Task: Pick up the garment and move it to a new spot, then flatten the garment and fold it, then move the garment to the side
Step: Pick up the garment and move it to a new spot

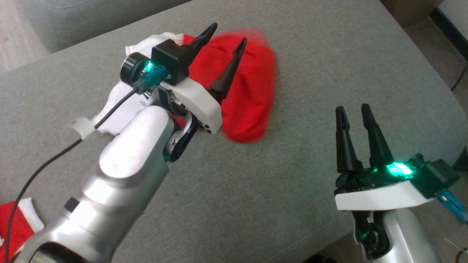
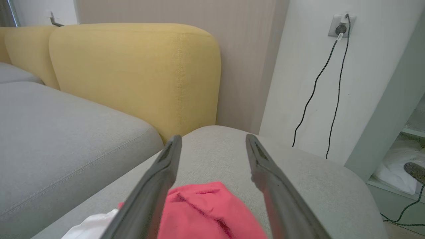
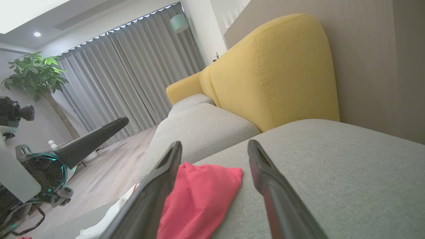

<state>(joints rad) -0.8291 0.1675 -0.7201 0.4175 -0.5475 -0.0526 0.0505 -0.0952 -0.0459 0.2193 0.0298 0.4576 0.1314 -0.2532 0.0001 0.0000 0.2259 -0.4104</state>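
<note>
The red and white garment [image 1: 248,87] lies bunched on the grey cushion [image 1: 256,190], toward its far side. My left gripper [image 1: 226,34] hovers over it, open, nothing between its fingers. The left wrist view has the garment [image 2: 206,212] below those spread fingers. My right gripper [image 1: 353,109] stands open at the lower right, apart from the cloth. In the right wrist view the garment [image 3: 199,199] lies ahead, partly behind the left finger, with the left gripper [image 3: 99,132] at the far left.
Another red and white cloth [image 1: 18,223] shows at the lower left corner. A yellow backrest [image 2: 132,73] and a second grey cushion [image 2: 59,132] stand beyond. Cables [image 2: 318,86] hang on the wall; wooden floor [image 3: 109,166] lies off the cushion's edge.
</note>
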